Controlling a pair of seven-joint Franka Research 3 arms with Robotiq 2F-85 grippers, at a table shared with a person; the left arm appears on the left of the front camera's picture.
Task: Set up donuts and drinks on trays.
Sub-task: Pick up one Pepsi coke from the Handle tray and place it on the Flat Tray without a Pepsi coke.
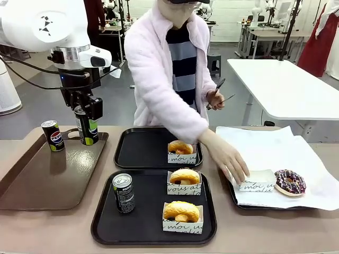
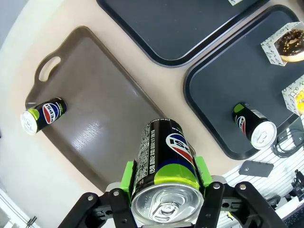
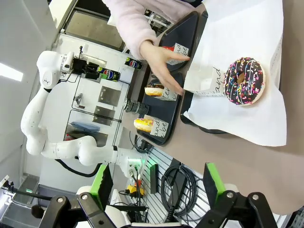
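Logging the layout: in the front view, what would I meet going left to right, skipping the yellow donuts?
Standing can on the brown tray, held can in the left claw, lone can on the near black tray, person's reaching hand, chocolate donut.

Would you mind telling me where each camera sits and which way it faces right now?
Front: fixed on the robot's side, facing across the table at the person; the left gripper shows, holding a can.
Left wrist: looking down at the brown tray along the gripper clamped on that can.
Right wrist: rolled sideways, facing the chocolate donut past the open right gripper.
Shared: front and left wrist both show the can.
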